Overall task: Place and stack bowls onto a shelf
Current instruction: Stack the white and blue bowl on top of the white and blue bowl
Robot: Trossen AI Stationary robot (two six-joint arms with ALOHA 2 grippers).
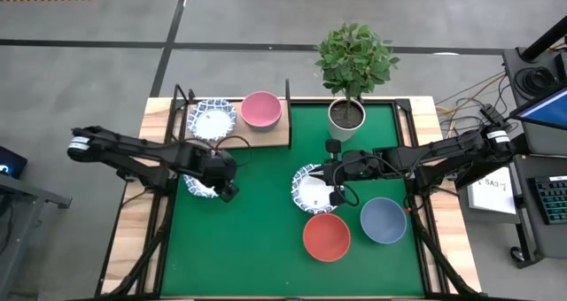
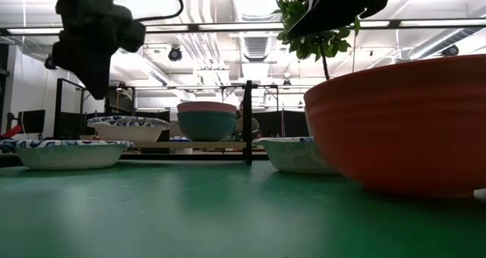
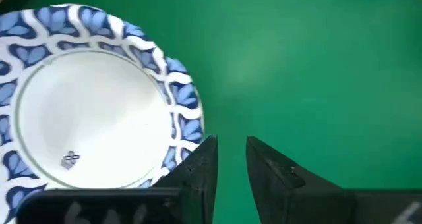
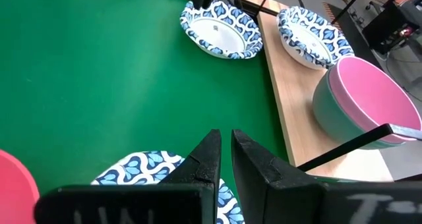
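The wooden shelf [image 1: 282,135] stands at the mat's far left. It carries a blue-patterned white bowl [image 1: 213,118] and a pink bowl [image 2: 206,106] nested in a green one [image 2: 206,127]. Another patterned bowl [image 3: 86,112] rests on the mat, left of centre. My left gripper [image 3: 231,141] hangs above the mat just right of its rim, pointing down, with a narrow gap and nothing between its fingers. My right gripper [image 4: 225,133] is shut and empty. It hovers over a third patterned bowl [image 1: 312,190] at mid-table.
A red bowl [image 1: 326,236] and a grey-blue bowl [image 1: 383,219] sit on the green mat [image 1: 257,239] near its front right. A potted plant [image 1: 346,113] stands at the far edge, right of the shelf. Bare mat lies at the near left.
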